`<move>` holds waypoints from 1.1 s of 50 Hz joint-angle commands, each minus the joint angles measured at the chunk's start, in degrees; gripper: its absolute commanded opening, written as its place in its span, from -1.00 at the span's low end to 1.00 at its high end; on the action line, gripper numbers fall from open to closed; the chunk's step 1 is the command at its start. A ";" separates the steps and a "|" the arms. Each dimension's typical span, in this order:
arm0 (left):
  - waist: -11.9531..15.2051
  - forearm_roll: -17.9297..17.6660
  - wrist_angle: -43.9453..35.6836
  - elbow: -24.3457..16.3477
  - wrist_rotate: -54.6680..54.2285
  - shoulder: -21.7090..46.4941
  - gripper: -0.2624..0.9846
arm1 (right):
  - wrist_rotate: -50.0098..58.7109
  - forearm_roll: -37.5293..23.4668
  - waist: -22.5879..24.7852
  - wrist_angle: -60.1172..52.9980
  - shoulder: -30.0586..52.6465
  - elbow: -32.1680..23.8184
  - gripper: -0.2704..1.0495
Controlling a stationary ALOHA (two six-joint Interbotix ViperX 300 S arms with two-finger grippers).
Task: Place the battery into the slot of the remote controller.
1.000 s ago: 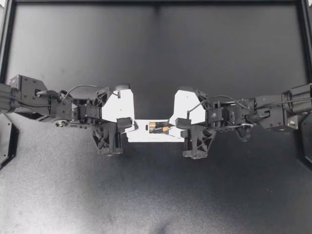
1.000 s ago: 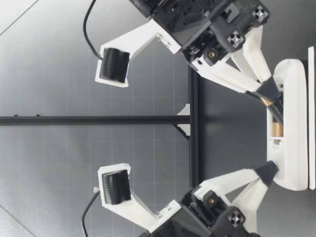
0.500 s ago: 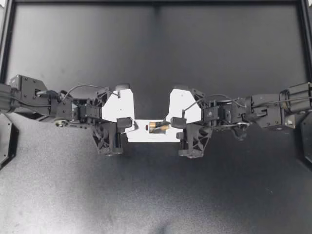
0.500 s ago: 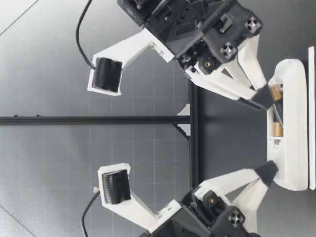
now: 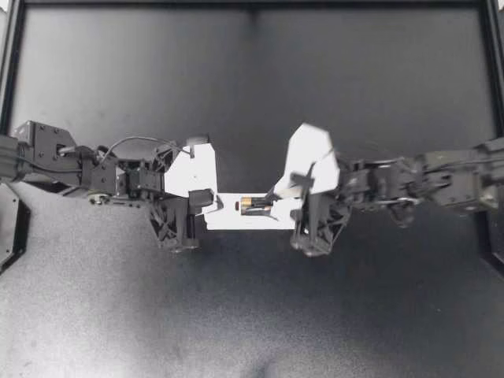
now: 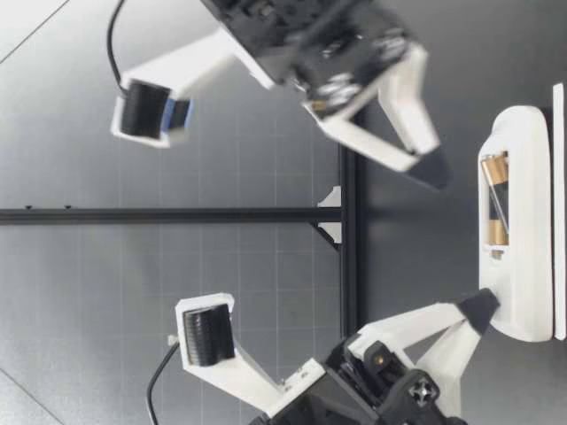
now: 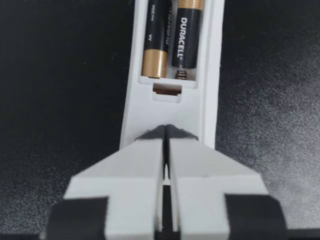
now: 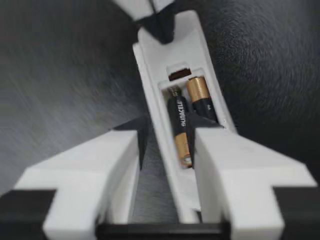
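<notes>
The battery (image 8: 179, 125) lies in the slot (image 7: 183, 75) of the remote controller (image 5: 236, 220) beside a second cell (image 8: 202, 102). It looks light, rigid and slick, best pinched across its middle. My left gripper (image 5: 213, 203), closed tight, presses the remote's end; my right gripper (image 5: 287, 189) hangs open, empty.

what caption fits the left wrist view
Shut left gripper rests on the remote, two batteries seated in it.

Even diffuse light, faint shadows; motion blur on right arm (image 5: 409, 185).
</notes>
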 commanded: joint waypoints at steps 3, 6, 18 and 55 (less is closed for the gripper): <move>0.18 -0.09 0.26 -0.35 -0.09 -0.70 -0.79 | 12.22 3.69 0.18 -3.34 -2.72 1.05 -0.09; 0.18 -0.09 0.18 -0.44 -0.18 -0.70 -0.79 | 19.25 4.04 0.18 -4.39 -2.90 1.85 -0.16; 0.18 -0.35 0.53 -0.18 -0.44 -0.70 -0.79 | 44.30 3.69 0.53 -4.57 -2.64 3.87 -0.57; 0.18 -0.62 0.53 -0.09 -0.44 -0.53 -0.79 | 48.25 2.29 0.53 -0.62 1.14 1.14 -0.78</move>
